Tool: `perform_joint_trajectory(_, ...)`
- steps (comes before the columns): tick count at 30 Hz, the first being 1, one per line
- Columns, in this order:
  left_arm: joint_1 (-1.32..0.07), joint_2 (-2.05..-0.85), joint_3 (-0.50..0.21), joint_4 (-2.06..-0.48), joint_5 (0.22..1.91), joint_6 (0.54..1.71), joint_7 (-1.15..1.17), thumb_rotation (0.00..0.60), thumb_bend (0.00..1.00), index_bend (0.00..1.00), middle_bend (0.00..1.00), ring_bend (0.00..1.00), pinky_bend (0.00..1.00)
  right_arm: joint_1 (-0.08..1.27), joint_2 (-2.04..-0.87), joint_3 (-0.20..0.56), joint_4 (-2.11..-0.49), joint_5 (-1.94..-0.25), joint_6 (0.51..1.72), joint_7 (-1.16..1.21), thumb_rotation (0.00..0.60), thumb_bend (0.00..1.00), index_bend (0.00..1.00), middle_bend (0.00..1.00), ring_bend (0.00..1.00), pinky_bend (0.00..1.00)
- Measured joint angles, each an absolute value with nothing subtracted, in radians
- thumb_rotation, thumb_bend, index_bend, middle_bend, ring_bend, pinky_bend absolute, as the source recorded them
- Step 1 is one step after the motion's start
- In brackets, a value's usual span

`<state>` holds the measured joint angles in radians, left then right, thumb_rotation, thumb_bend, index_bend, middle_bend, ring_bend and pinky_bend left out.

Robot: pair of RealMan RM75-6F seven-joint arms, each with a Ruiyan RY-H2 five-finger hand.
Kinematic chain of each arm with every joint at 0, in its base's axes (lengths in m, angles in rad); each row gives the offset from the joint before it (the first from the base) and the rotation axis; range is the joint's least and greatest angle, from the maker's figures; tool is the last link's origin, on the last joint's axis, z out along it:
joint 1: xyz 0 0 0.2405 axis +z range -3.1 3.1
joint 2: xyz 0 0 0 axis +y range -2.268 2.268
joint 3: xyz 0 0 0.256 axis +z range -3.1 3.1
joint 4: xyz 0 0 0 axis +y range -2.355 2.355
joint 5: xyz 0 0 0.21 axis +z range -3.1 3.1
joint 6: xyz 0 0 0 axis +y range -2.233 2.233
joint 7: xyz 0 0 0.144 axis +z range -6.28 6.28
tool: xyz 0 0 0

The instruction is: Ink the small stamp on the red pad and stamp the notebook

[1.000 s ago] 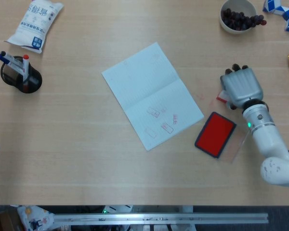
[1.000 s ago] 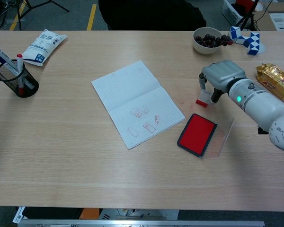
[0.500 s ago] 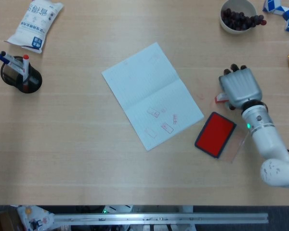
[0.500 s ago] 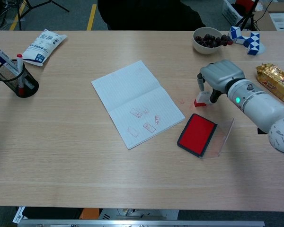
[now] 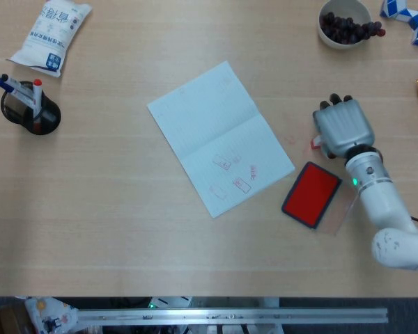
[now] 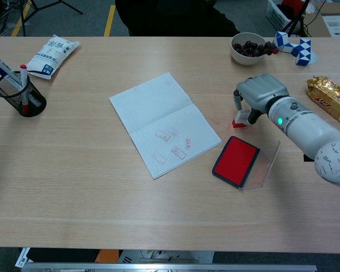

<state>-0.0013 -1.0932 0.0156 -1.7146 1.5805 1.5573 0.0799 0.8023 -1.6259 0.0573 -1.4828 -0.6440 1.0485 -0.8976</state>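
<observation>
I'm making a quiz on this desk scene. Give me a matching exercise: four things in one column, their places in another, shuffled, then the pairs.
Things:
1. small stamp
2. red pad
3. notebook
4. pen holder

Places:
A. far left of the table
B. table centre, lying open
C. under the right hand
D. between the notebook and the right arm

Pairs: 1-C, 2-D, 3-B, 4-A

I see a pale wood-grain table (image 6: 90, 187) under a white notebook (image 6: 158, 116) that carries small red stamp marks near its lower edge. The ink pad (image 6: 236, 161) is bright red in a dark frame. My right hand (image 6: 258, 93) is grey on a white arm, over a white stamp (image 6: 241, 120) with a red base. The pen cup (image 5: 29, 110) is black mesh, and the bowl (image 5: 343, 21) is white with dark red fruit.
</observation>
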Motion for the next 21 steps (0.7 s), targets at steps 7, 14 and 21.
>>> perform_joint_trajectory(7, -0.003, -1.095, 0.015, -1.713, 1.58, 1.554, 0.081, 0.6, 0.12, 0.02, 0.17, 0.2, 0.12, 0.804, -1.627, 0.055, -1.481, -0.635, 1.048, -0.903, 0.6, 0.26, 0.49, 0.34, 0.18, 0.29)
perform_joint_trajectory(14, -0.003, -1.095, 0.014, -1.714, 1.578, 1.554, 0.083, 0.6, 0.12, 0.02, 0.17, 0.2, 0.12, 0.806, -1.631, 0.054, -1.475, -0.629, 1.045, -0.907, 0.6, 0.27, 0.49, 0.34, 0.18, 0.29)
perform_joint_trajectory(21, -0.004, -1.096, 0.014, -1.715, 1.576, 1.551, 0.087, 0.6, 0.12, 0.02, 0.17, 0.2, 0.12, 0.809, -1.637, 0.052, -1.466, -0.618, 1.045, -0.918, 0.6, 0.32, 0.54, 0.37, 0.18, 0.29)
